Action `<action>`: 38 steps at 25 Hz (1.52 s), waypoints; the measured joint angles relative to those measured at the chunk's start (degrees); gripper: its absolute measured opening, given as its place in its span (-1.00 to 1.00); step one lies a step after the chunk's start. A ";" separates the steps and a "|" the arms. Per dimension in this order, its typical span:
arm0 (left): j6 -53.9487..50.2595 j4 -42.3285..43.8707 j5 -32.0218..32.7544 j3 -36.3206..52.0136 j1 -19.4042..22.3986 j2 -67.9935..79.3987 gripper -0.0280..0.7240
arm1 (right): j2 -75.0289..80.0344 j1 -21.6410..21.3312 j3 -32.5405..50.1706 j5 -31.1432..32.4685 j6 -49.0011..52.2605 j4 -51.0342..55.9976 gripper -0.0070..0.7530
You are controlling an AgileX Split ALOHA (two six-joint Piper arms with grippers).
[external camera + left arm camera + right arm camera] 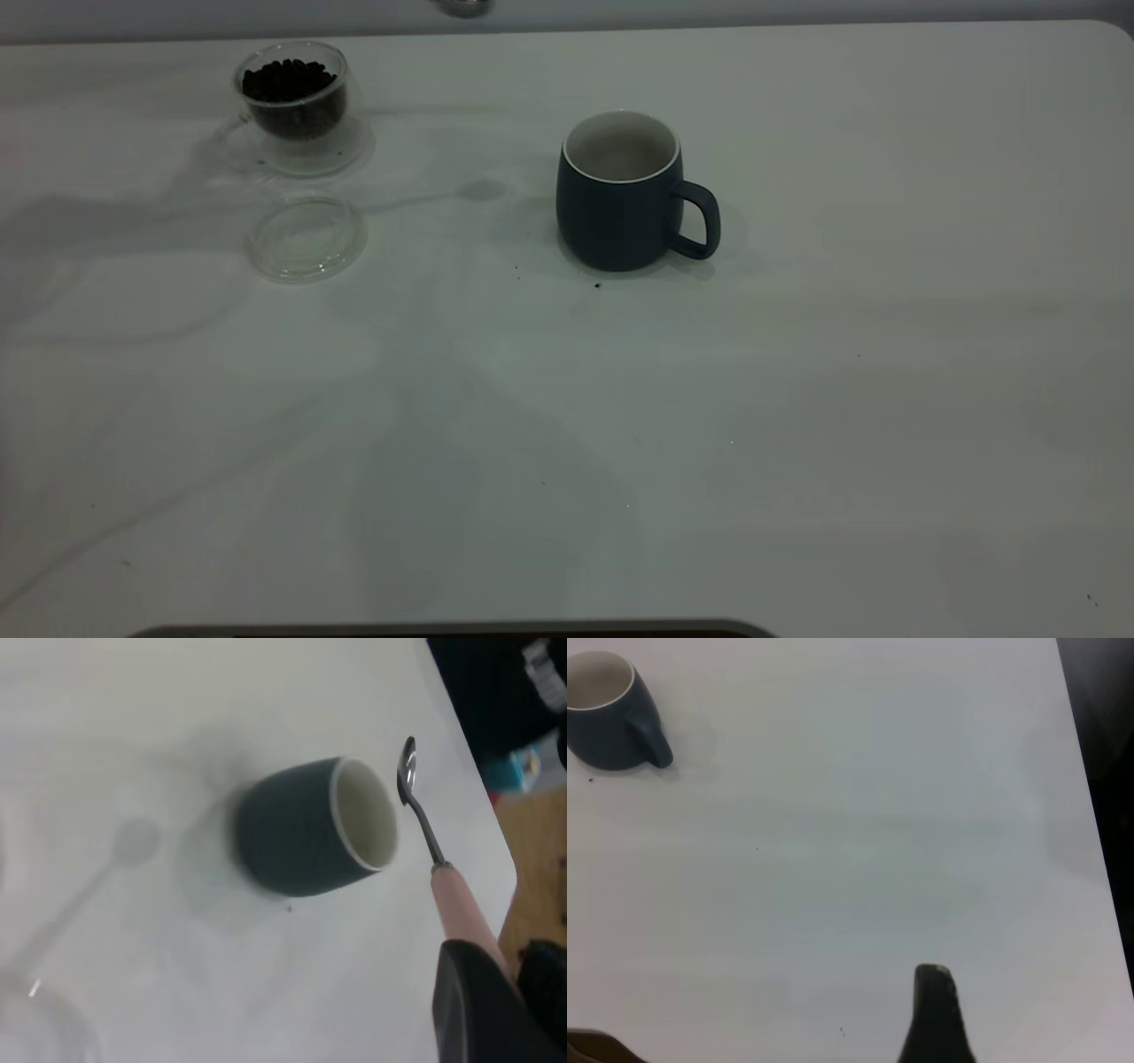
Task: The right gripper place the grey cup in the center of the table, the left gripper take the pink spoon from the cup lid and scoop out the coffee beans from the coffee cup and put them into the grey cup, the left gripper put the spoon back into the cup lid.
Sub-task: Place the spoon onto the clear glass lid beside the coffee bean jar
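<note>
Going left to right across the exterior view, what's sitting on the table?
Coffee cup holding coffee beans, with the cup lid just in front at nearly the same position → grey cup.

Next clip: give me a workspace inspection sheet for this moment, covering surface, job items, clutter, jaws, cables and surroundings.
Surface: white table, a few tiny dark specks.
Grey cup: grey cup upright near the middle, handle toward the right arm's side; no beans visible inside.
Coffee cup: coffee cup at the far left, holding coffee beans.
Cup lid: cup lid flat in front of the coffee cup, nothing on it.
Pink spoon: pink spoon held by its handle, bowl high in the air, away from the grey cup's rim.
Clutter: nothing seen.
Jaws: left gripper shut on the spoon; right gripper over bare table, state unclear.
Cables: nothing seen.
Surroundings: wooden floor past the table edge.
</note>
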 joint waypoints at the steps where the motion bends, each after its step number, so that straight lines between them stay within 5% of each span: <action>1: 0.13 -0.05 0.00 1.24 1.09 -0.47 -0.59 | 0.00 0.00 0.00 0.00 0.00 0.00 0.57; 17: 5.83 1.56 -8.82 17.22 14.56 -1.56 -0.59 | 0.00 0.00 0.00 0.00 0.00 0.00 0.57; 38: 7.00 2.82 -13.14 17.22 15.35 7.43 -0.59 | 0.00 0.00 0.00 0.00 0.00 0.04 0.57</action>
